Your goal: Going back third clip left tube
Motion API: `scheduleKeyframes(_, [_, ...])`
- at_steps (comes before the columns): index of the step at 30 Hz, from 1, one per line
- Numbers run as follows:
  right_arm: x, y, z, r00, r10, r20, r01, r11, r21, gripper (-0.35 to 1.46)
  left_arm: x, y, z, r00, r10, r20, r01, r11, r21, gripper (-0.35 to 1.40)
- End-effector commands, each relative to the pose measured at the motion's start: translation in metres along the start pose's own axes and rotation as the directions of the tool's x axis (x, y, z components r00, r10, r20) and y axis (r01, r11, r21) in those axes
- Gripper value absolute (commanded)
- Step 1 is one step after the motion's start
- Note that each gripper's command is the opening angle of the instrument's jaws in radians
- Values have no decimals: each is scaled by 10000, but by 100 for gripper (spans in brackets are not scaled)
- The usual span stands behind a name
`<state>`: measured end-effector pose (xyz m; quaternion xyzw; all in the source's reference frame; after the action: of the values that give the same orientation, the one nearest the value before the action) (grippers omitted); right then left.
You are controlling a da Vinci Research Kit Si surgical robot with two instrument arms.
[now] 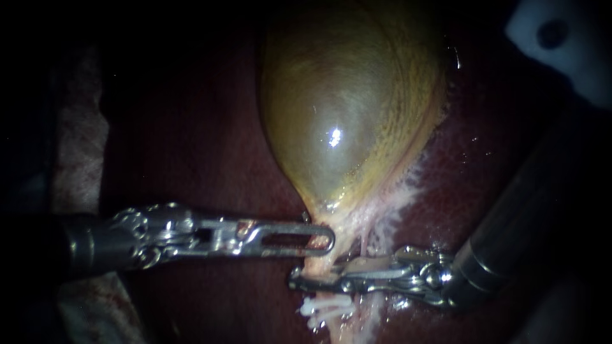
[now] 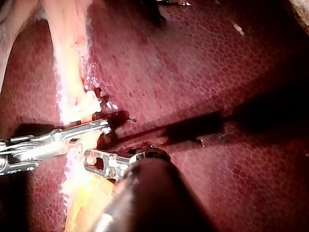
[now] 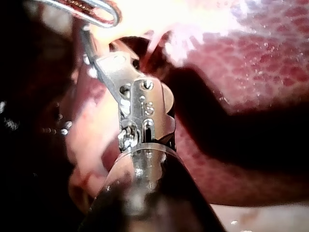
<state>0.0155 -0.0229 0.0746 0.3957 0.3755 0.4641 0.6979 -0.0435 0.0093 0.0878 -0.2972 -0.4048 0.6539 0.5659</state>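
**tomk:** Left instrument (image 1: 328, 241) first. In the endoscope view its slotted jaws are closed flat on the neck of the gallbladder (image 1: 344, 108), right where the sac narrows into the tube (image 1: 315, 261). The shaft runs in level from the left over dark liver (image 1: 191, 146).

**rae_:** And the right instrument (image 1: 296, 280)?

**tomk:** It comes down from the upper right, and its tip lies across the tube just under the left one. Honestly can't tell from here whether it's open or closed. The clips (image 1: 326, 310) are a small white bunch on the tube, just below that tip.

**rae_:** Is the left wrist view any better?

**tomk:** Not much. The left instrument (image 2: 91, 161) has its jaws on the pale, glowing tissue. The right instrument (image 2: 106, 127) crosses just ahead of it, and the clips (image 2: 91, 102) sit just beyond that. The rest is speckled red liver (image 2: 203, 72).

**rae_:** Right wrist?

**tomk:** The right instrument (image 3: 86, 34) is seen edge-on, reaching toward pale tissue, so its state is no clearer there. The left instrument's (image 3: 108, 17) slotted jaw sits just past its tip, with liver (image 3: 270, 58) off to the side.
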Motion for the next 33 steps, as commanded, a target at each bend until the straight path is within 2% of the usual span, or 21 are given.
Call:
scheduleKeyframes(1, [0,0,0,10000,1,1,-1,10000,0,-35,0,0,0,10000,-4,1,4,10000,-2,-35])
scheduleKeyframes(17, [0,-1,0,10000,0,3,0,10000,4,-34,0,0,0,10000,-5,-1,5,10000,-1,-35])
scheduleKeyframes(20, [-1,-2,-1,10000,-3,7,3,10000,11,-5,0,0,0,10000,-6,-2,6,10000,0,-35])
scheduleKeyframes(21, [-1,-3,-2,10000,-3,9,3,10000,14,10,0,0,0,10000,-6,-2,6,10000,0,-35])
scheduleKeyframes(24, [-1,-4,-2,10000,-4,-15,4,10000,29,32,-1,0,0,10000,-6,-2,6,10000,0,-35])
scheduleKeyframes(28, [-2,-4,-3,9998,-184,-4,184,9998,29,44,-1,1,0,10000,-10,-4,10,10000,1,-35])
scheduleKeyframes(33, [-2,-4,-3,9974,-719,-3,719,9974,37,49,-1,1,0,10000,-10,-4,10,10000,2,-35])
